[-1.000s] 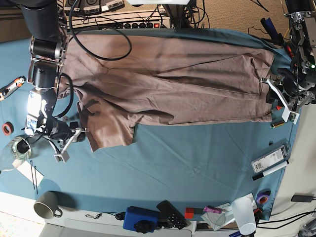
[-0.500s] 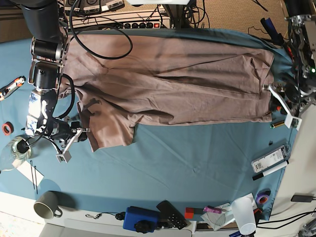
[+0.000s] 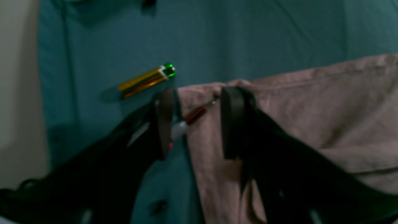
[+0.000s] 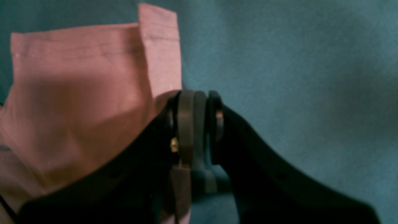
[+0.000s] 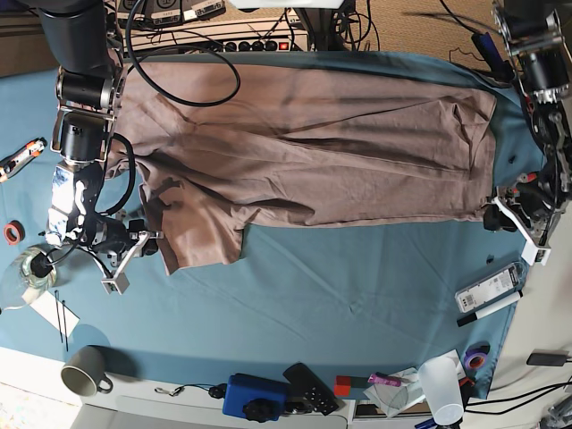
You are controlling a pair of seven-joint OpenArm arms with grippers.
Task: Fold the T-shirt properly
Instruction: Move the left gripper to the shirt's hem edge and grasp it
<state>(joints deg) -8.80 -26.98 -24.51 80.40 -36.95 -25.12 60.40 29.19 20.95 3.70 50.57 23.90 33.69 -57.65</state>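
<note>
Base view, with both wrist views. The T-shirt (image 5: 304,152) lies spread flat and wrinkled across the far half of the teal tablecloth (image 5: 357,286), its length running left to right; one sleeve (image 5: 201,234) juts toward the near side at the left end. No fold is visible yet, so I judge the task to be at its very start: the cloth is laid out, and every fold is left to do.

My right pincer (image 4: 194,124) sits at the left of the base view, just beside the near edge of the sleeve. In its wrist view the jaws stand slightly apart, with mauve cloth lying against one side; whether any cloth is pinched between them I cannot tell.

My left pincer (image 3: 194,124) sits at the right end of the shirt, at the near corner of the hem (image 3: 211,88). Its jaws stand apart, straddling that corner: one finger over the tablecloth, the other over the cloth. Nothing is gripped. A thin red-and-white object, too blurred to name, lies between the jaws at the cloth's edge, and a gold battery with a green tip (image 3: 146,81) lies on the tablecloth just beyond.

The next step, as I judge it, is to close on both near points and carry that edge across. The small loose items near the hem could be caught in the grip.
</note>
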